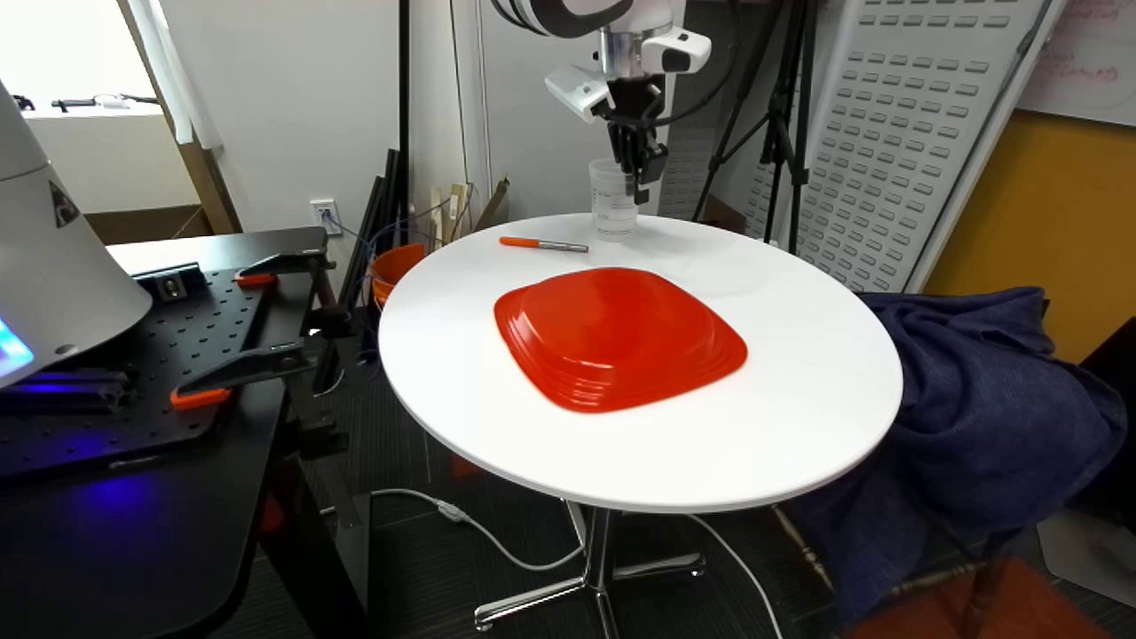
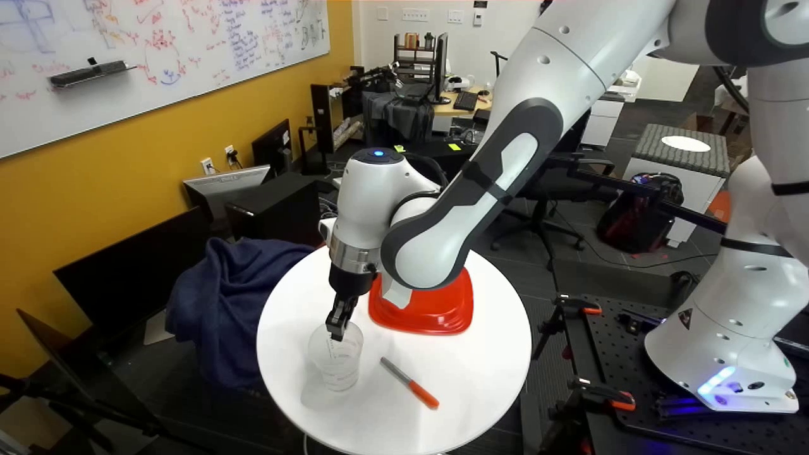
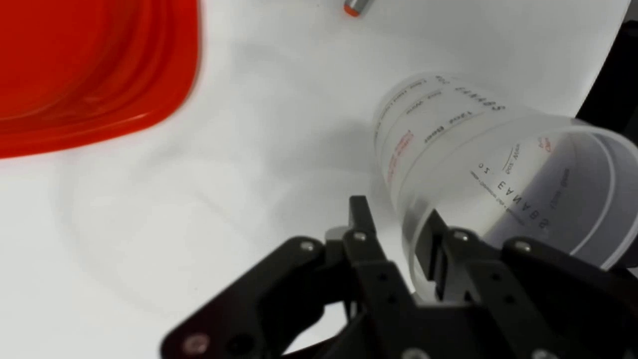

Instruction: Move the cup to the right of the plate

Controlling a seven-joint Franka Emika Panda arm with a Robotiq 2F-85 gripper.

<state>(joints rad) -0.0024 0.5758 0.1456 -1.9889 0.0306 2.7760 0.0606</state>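
The clear plastic cup [image 1: 612,213] stands upright on the white round table, near the edge beyond the plate in that exterior view. It also shows in an exterior view [image 2: 341,373] and in the wrist view [image 3: 448,144]. The glossy red-orange plate [image 1: 612,328] lies mid-table with its raised middle up, and its corner shows in the wrist view [image 3: 149,85]. My gripper [image 3: 398,212] points down at the cup's rim. One finger is inside the cup and one outside. A gap shows between the outer finger and the cup wall, so the gripper is open around the wall.
An orange and grey pen [image 2: 411,383] lies on the table [image 1: 799,399] near the cup and plate. A dark blue cloth [image 1: 976,417] hangs over a chair beside the table. A black tripod [image 1: 781,133] stands behind the cup's side of the table.
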